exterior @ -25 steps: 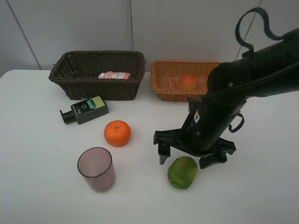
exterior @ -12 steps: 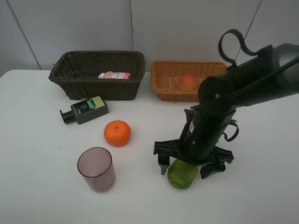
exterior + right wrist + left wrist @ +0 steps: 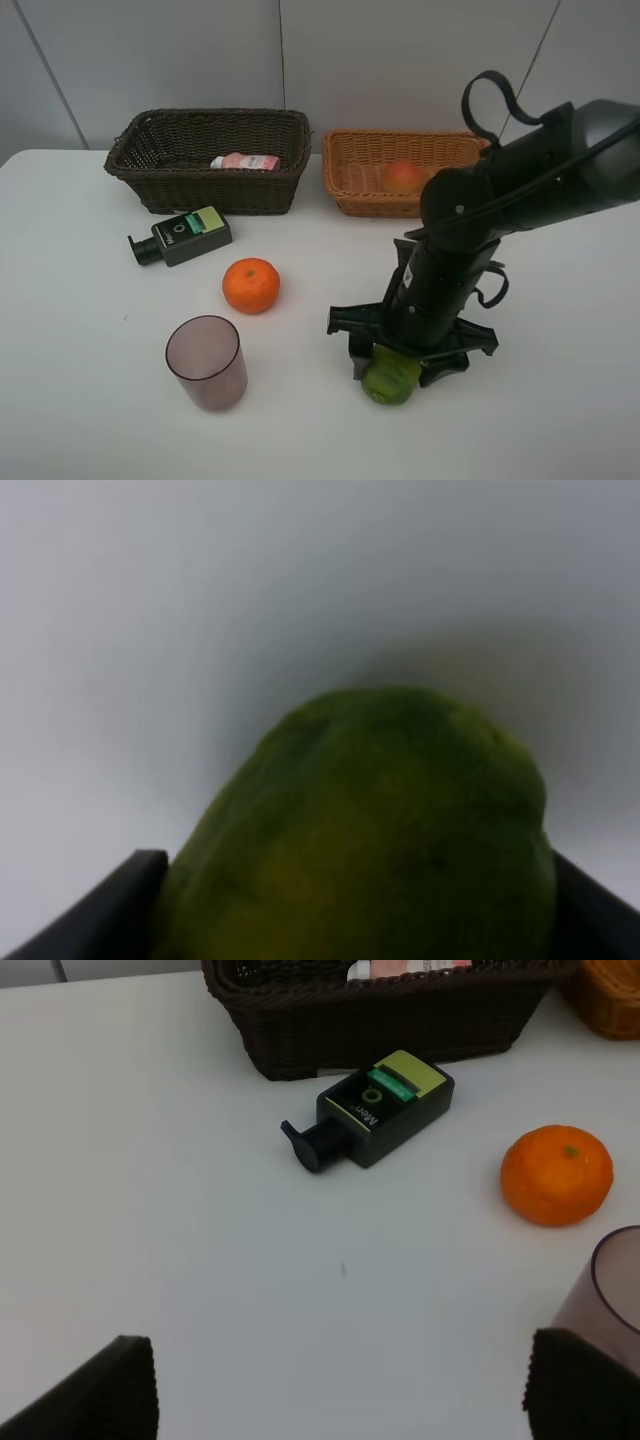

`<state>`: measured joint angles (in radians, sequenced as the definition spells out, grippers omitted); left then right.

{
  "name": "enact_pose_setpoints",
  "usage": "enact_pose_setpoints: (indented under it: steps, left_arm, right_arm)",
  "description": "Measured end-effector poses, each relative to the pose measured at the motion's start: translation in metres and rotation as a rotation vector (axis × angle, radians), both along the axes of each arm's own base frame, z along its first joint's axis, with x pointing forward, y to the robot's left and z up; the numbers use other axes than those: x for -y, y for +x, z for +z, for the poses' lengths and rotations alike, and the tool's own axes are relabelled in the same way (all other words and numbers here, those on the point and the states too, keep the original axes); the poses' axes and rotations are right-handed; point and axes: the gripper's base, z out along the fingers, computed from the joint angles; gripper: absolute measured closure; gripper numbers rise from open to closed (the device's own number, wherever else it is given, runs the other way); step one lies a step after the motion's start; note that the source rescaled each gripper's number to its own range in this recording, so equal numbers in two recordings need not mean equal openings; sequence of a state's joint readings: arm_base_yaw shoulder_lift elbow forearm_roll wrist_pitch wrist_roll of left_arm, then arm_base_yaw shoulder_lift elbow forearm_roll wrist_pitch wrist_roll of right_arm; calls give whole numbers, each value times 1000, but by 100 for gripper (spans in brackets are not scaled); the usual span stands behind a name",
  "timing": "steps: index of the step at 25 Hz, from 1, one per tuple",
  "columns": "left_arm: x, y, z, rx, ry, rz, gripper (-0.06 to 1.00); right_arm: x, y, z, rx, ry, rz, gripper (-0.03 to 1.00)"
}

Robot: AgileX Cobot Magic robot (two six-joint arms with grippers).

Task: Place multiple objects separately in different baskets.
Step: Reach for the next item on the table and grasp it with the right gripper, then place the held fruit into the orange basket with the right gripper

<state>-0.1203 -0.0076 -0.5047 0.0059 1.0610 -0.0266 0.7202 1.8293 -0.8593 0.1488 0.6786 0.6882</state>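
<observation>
My right gripper (image 3: 398,368) is down over the green mottled fruit (image 3: 390,380) at the front of the table, its fingers against the fruit's sides; the fruit fills the right wrist view (image 3: 360,820). My left gripper (image 3: 340,1390) is open and empty, out of the exterior view. The orange (image 3: 251,285) sits mid-table, also in the left wrist view (image 3: 556,1175). The dark green pump bottle (image 3: 183,236) lies on its side. The mauve cup (image 3: 206,362) stands upright. The pink bottle (image 3: 245,161) lies in the dark brown basket (image 3: 210,195). The red-yellow fruit (image 3: 403,176) lies in the tan basket (image 3: 350,180).
Both baskets stand side by side at the back of the white table (image 3: 80,330), near the grey wall. The right arm (image 3: 520,180) reaches in from the right, passing in front of the tan basket's right end.
My right gripper has come down over the green fruit and its fingers have drawn in against its sides. Nothing else has moved.
</observation>
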Motion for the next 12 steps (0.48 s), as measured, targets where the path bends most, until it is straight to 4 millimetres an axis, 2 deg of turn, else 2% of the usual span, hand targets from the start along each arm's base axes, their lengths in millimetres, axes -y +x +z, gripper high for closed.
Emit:
enact_pose_setpoints:
  steps: [12]
  left_arm:
    - [0, 0, 0, 0, 0, 0, -1]
  right_arm:
    - [0, 0, 0, -2, -2, 0, 59]
